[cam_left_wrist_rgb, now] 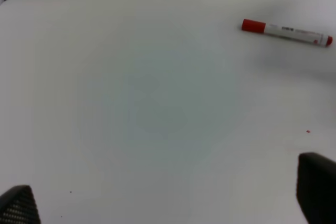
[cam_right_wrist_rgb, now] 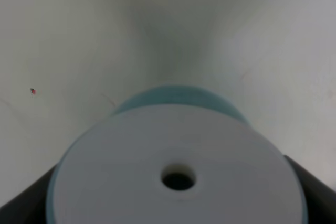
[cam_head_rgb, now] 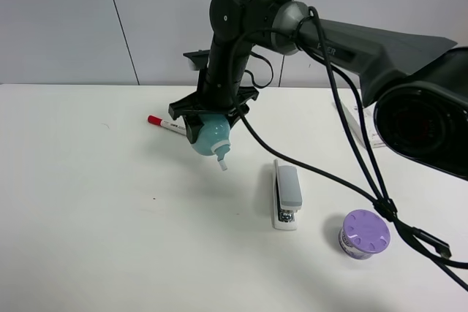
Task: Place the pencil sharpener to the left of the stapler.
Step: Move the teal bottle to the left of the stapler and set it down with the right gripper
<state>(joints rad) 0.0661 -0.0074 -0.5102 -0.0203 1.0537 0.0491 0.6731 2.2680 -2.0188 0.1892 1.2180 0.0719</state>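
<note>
Left of the stapler (cam_head_rgb: 287, 196) and farther back: the pencil sharpener (cam_head_rgb: 210, 137) hangs tilted, nozzle down, apparently clear of the table (cam_head_rgb: 88, 217).
Right gripper (cam_head_rgb: 212, 123): reached across, fingers clamped on the sharpener's teal body; its wrist view shows only the flat white base.
Left gripper (cam_left_wrist_rgb: 168, 198): fingers spread wide apart, holding nothing, over bare table.
Marker (cam_head_rgb: 167, 124): lying beyond the sharpener, farther left of the stapler.
Risk, rolling: the body is rounded, so releasing it tilted or from height could send it rolling into the stapler or marker.
Risk, cable: the arm's black cable hangs near the stapler and may nudge it during the descent.
Risk, placement: a straight drop likely lands behind the stapler's line, not beside it.
</note>
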